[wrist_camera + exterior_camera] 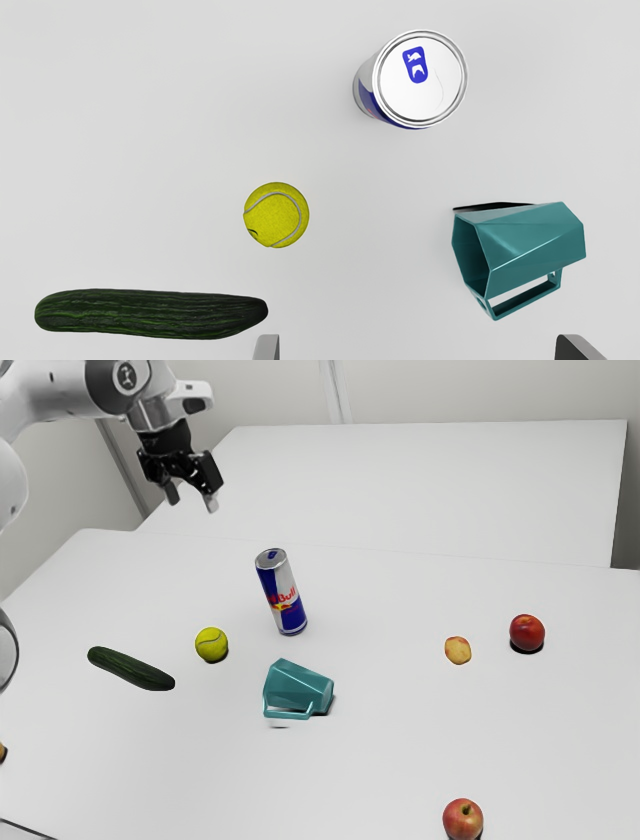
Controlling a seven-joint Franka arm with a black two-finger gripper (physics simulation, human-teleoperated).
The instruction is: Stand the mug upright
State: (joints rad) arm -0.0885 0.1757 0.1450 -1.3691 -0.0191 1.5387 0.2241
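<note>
One wide-open gripper (192, 502), mine, hangs above the table (370, 760). Below it, the mug (297, 686) lies on its side.

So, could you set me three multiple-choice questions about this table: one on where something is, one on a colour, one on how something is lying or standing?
1. What sits between the cucumber and the drinks can?
A. an apple
B. the tennis ball
C. the mug

2. What colour is the mug?
A. teal
B. white
C. orange

3. How does the mug lie or stand?
A. upright on its base
B. upside down on its rim
C. tipped onto its side

Answers:
1: B, both views show the ball with the cucumber on one side and the can on the other.
2: A, its body and handle are both blue-green.
3: C, its open mouth faces sideways in the wrist view.
</note>
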